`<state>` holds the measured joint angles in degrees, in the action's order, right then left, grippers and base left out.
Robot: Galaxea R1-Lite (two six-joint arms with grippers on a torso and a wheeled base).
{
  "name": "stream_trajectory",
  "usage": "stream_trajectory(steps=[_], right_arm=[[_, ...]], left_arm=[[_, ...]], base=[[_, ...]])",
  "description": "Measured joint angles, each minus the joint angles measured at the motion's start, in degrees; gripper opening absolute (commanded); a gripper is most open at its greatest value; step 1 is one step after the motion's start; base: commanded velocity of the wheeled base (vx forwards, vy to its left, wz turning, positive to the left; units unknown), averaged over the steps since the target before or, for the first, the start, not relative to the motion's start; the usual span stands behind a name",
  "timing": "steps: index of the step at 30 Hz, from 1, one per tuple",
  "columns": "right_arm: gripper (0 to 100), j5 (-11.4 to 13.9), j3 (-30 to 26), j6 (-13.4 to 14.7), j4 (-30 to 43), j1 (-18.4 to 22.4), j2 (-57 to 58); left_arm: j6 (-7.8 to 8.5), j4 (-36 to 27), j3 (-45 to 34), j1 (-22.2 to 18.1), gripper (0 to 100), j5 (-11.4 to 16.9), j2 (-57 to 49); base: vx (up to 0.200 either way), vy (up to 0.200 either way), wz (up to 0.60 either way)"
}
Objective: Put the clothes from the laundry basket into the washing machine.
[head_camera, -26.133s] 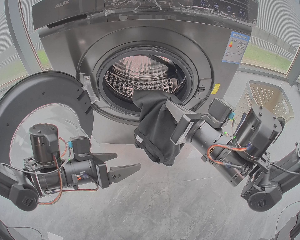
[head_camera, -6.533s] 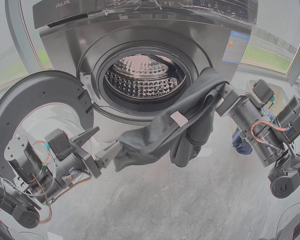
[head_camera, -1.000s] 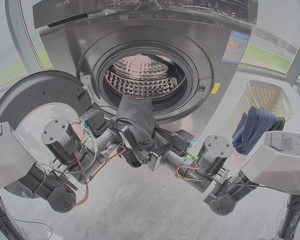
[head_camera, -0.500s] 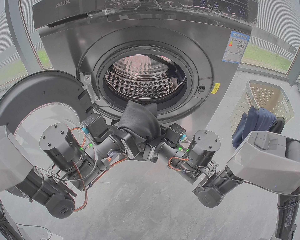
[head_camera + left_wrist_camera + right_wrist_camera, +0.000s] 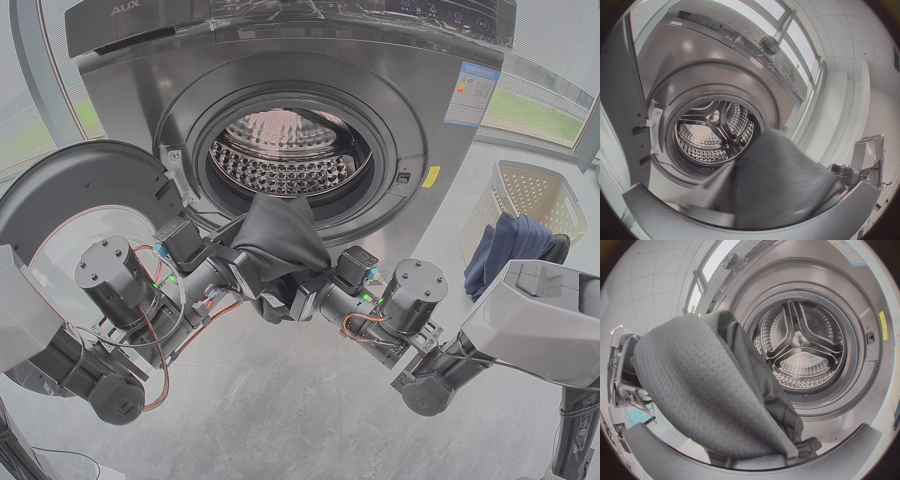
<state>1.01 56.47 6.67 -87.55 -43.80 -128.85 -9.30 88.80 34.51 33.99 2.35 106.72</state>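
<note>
A dark grey garment (image 5: pixel 278 240) is bunched between my two grippers, right in front of the lower rim of the washing machine (image 5: pixel 400 112) drum opening (image 5: pixel 284 153). My left gripper (image 5: pixel 240 253) presses into the bundle from the left, wrapped by the cloth. On the right, my right gripper (image 5: pixel 301 294) is shut on the garment's lower part. The cloth fills the foreground in the left wrist view (image 5: pixel 778 181) and the right wrist view (image 5: pixel 703 390), with the shiny drum (image 5: pixel 803 343) behind. The laundry basket (image 5: pixel 544 187) stands at right, a blue garment (image 5: pixel 509 250) draped over its rim.
The round machine door (image 5: pixel 81 194) hangs open to the left, close to my left arm. Grey tiled floor (image 5: pixel 281 406) lies bare below the arms. Windows stand behind and beside the machine.
Over the last few seconds my left gripper rose a little and my right one came down, bringing the bundle against the drum's lower rim. Seconds before, the garment hung from my right gripper.
</note>
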Motion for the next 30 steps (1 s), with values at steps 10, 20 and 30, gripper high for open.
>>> stream_trajectory(steps=[10, 20, 30], right_arm=[[0, -2.07, -3.69, 0.35, 0.13, 0.41, 2.95], [0, -2.23, -3.96, 0.59, 0.32, 3.29, 4.60], [0, -2.65, -3.11, 0.63, 0.57, 2.79, 4.68]], left_arm=[[-0.24, -0.04, -0.34, -2.35, 100, -0.39, 2.52], [-0.17, 0.02, -1.88, -2.55, 100, 0.05, 3.36], [0.39, 0.21, -5.13, -1.94, 100, 1.12, 4.01]], base=[[0.000, 0.000, 0.00], [0.000, 0.000, 0.00], [0.000, 0.000, 0.00]])
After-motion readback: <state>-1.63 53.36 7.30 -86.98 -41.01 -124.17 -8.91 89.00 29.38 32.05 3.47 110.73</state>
